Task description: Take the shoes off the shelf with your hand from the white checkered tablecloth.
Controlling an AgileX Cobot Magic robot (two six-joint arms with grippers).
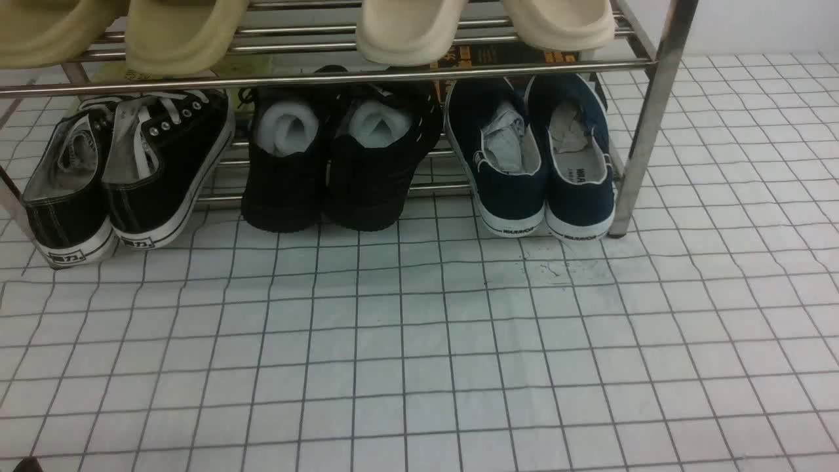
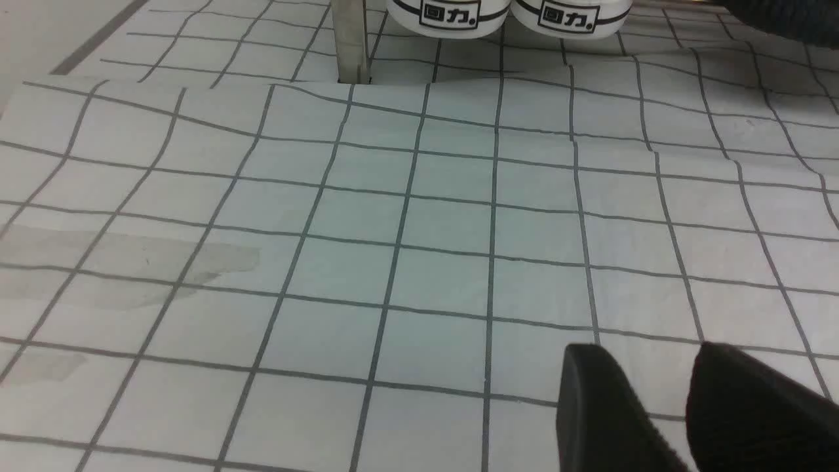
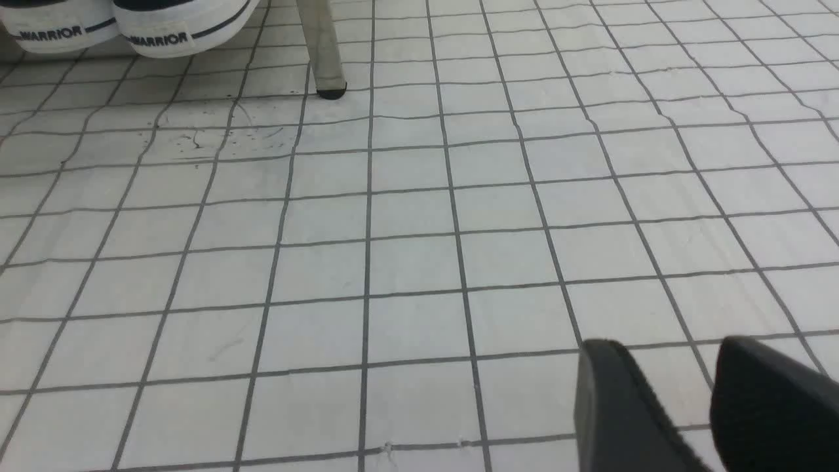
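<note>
The navy blue shoes (image 1: 544,157) stand side by side at the right end of the shelf's (image 1: 645,124) bottom tier, heels toward me and paper stuffing inside. In the right wrist view their white "WARRIOR" heels (image 3: 177,26) lie far off beside the shelf post (image 3: 321,46). My right gripper (image 3: 665,347) hovers low over the white checkered tablecloth (image 3: 419,249), open, with only cloth showing between its black fingers (image 3: 616,406). My left gripper (image 2: 645,354) is open too, over the tablecloth (image 2: 419,216). Only the tip of my left gripper shows in the front view.
Black lace-up sneakers (image 1: 131,177) sit at the left of the bottom tier and all-black shoes with white foam rolls (image 1: 341,164) in the middle. Beige slippers (image 1: 183,33) and cream slippers (image 1: 485,26) fill the upper tier. Dark scuffs (image 1: 557,269) mark the cloth before the navy pair.
</note>
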